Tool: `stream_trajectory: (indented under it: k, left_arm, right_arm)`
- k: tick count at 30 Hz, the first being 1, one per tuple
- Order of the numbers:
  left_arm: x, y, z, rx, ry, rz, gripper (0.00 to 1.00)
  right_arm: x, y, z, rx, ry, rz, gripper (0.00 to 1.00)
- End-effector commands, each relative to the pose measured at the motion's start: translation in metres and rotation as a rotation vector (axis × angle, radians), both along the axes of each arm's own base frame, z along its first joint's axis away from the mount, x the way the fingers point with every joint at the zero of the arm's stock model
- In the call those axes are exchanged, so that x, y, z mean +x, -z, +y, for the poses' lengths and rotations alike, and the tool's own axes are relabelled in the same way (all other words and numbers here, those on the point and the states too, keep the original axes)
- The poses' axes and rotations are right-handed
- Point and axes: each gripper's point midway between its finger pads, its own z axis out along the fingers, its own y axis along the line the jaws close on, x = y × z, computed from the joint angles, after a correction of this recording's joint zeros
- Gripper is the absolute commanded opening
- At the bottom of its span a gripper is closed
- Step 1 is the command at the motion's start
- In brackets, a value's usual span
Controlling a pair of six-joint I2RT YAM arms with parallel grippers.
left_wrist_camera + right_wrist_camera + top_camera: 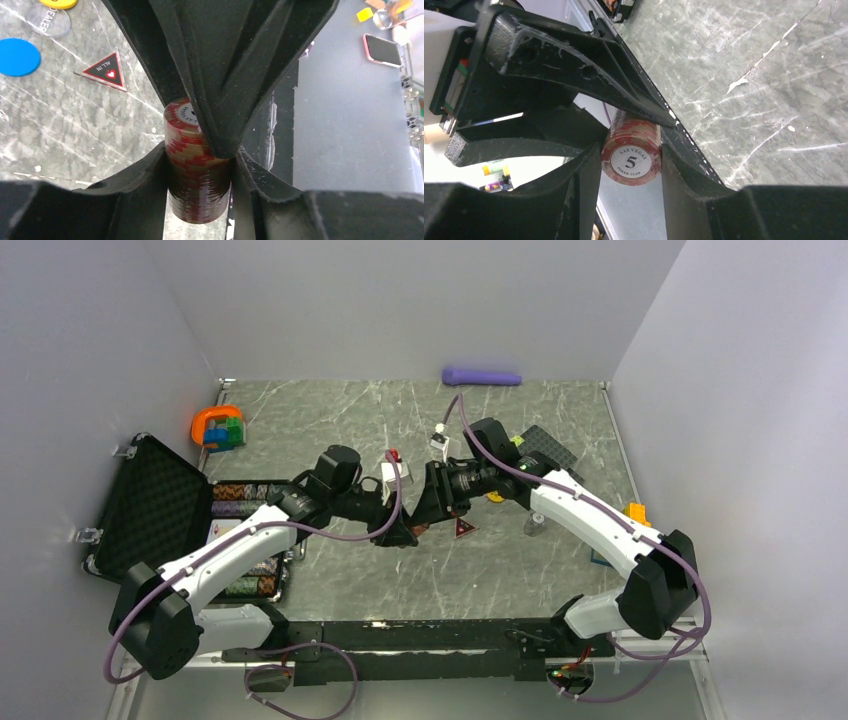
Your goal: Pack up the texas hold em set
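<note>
Right end effector (pixel 630 150): clamped on chip stack (pixel 631 162)
Left end effector (pixel 199 155): closed against the same stack
Place: above table (pixel 330 430) middle

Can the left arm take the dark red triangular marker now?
Probably not: the left fingers clasp the red striped chip stack, also held by the right fingers; the dark red triangular marker lies uncovered.

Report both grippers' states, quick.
Left gripper: closed on the red chip stack, fingers against both its sides.
Right gripper: closed on the same stack.
</note>
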Motion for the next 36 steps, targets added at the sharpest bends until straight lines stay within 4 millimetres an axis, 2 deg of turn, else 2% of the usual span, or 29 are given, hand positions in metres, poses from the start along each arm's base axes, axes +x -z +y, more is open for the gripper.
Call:
stream_trajectory:
  k: [1, 2, 5, 6, 8, 10, 15, 16, 17, 20, 23, 26, 29, 32, 36]
  left_arm:
    - [0.006, -0.018, -0.008, -0.043, 0.014, -0.053, 0.31]
    - [0.006, -0.018, -0.009, -0.041, 0.014, -0.050, 0.21]
    - [0.005, -0.016, -0.009, -0.035, 0.017, -0.049, 0.03]
    - [0.005, -0.016, -0.010, -0.034, 0.018, -0.050, 0.00]
    - [0.005, -0.017, -0.010, -0.034, 0.018, -0.053, 0.00]
    - [0.005, -0.017, -0.009, -0.035, 0.014, -0.058, 0.00]
    - [0.015, -0.018, -0.005, -0.017, -0.056, -0.098, 0.00]
    - [0.020, -0.017, -0.003, -0.007, -0.087, -0.112, 0.00]
    - [0.027, -0.018, 0.001, 0.001, -0.141, -0.139, 0.00]
    - [0.036, -0.020, 0.009, 0.011, -0.223, -0.168, 0.00]
    - [0.055, -0.023, 0.024, 0.022, -0.378, -0.149, 0.00]
    - [0.081, -0.029, 0.052, 0.007, -0.565, -0.126, 0.00]
    - [0.107, -0.041, 0.094, -0.056, -0.784, -0.074, 0.00]
    - [0.126, -0.044, 0.147, -0.127, -1.007, -0.013, 0.00]
    - [0.137, -0.029, 0.217, -0.154, -1.303, 0.050, 0.00]
  right_arm:
    - [-0.002, -0.035, 0.012, 0.108, -0.045, -0.047, 0.00]
    - [-0.001, -0.034, 0.012, 0.105, -0.040, -0.046, 0.00]
    - [0.001, -0.034, 0.012, 0.104, -0.031, -0.049, 0.00]
    - [0.001, -0.035, 0.012, 0.106, -0.028, -0.056, 0.03]
    - [0.003, -0.038, 0.012, 0.109, -0.020, -0.070, 0.10]
    - [0.005, -0.038, 0.011, 0.104, -0.008, -0.079, 0.22]
    - [0.014, -0.042, 0.004, 0.094, 0.047, -0.115, 0.62]
    - [0.017, -0.044, 0.001, 0.093, 0.067, -0.126, 0.69]
    - [0.025, -0.049, -0.006, 0.095, 0.119, -0.155, 0.80]
    - [0.036, -0.057, -0.021, 0.099, 0.211, -0.191, 0.88]
    - [0.047, -0.060, -0.038, 0.083, 0.297, -0.216, 0.91]
    - [0.056, -0.065, -0.054, 0.086, 0.371, -0.231, 0.91]
    - [0.061, -0.069, -0.064, 0.094, 0.417, -0.241, 0.91]
    - [0.063, -0.070, -0.067, 0.091, 0.433, -0.241, 0.91]
    - [0.064, -0.072, -0.065, 0.097, 0.435, -0.233, 0.91]
